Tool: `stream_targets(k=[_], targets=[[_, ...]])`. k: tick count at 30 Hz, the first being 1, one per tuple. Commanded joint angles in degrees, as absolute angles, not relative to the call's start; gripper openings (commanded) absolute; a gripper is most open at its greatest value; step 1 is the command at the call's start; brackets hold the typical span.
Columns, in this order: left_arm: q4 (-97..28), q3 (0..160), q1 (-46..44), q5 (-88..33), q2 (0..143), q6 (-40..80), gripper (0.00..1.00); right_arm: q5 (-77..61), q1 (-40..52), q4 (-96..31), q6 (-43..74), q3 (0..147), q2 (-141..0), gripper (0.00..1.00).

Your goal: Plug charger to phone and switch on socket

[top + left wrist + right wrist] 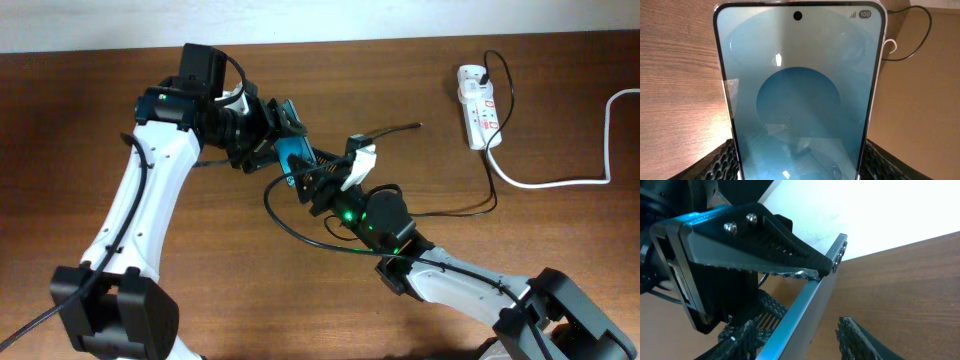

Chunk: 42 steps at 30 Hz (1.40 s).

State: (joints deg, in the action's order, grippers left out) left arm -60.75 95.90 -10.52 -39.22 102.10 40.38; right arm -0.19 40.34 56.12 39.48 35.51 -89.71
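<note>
The phone (pixel 292 152) with its cyan-blue screen is held off the table in my left gripper (pixel 270 135). In the left wrist view the phone (pixel 800 90) fills the frame, and the left gripper (pixel 800 167) presses both long edges. My right gripper (pixel 318 180) is open and straddles the phone's edge (pixel 810 310). Its fingers (pixel 800 337) stand on either side, with a gap on the right. The charger (pixel 494 185) runs from the socket (pixel 477 105) down and left under the right arm. A thin black end lies on the table (pixel 415 126).
The socket's thick white cord (pixel 560 182) curves to the right edge of the wooden table (pixel 560 250). A black cable loops on the table in front of the phone (pixel 268 200). The charger also shows in the left wrist view (pixel 920 35).
</note>
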Motion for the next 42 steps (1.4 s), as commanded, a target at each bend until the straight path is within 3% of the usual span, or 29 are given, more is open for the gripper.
stream_targets(k=[1,8,11,18,27,33,42], targets=[[-60.5,97.1,-10.3,-40.8,100.3,40.9,0.17,0.5,41.0,56.4,39.7,37.3,-90.7,0.47],[-60.5,97.1,-10.3,-40.8,100.3,40.9,0.17,0.8,42.4,55.5,39.7,39.3,-92.7,0.24],[-60.5,97.1,-10.3,-40.7,100.3,40.9,0.16,2.2,42.4,54.9,39.7,39.3,-92.7,0.08],[-60.5,97.1,-10.3,-40.7,100.3,40.9,0.18,-0.9,42.4,57.5,40.0,39.3,-92.7,0.04],[-61.0,97.1,-10.3,-40.7,100.3,40.9,0.48,-1.7,42.4,57.9,43.0,39.3,-91.5,0.04],[-61.6,97.1,-10.3,-40.8,100.3,40.9,0.99,-2.6,42.3,57.9,44.1,39.4,-91.2,0.04],[-60.6,97.1,-10.3,-39.1,100.2,37.7,0.99,-1.7,39.9,55.0,44.3,39.3,-90.1,0.04]])
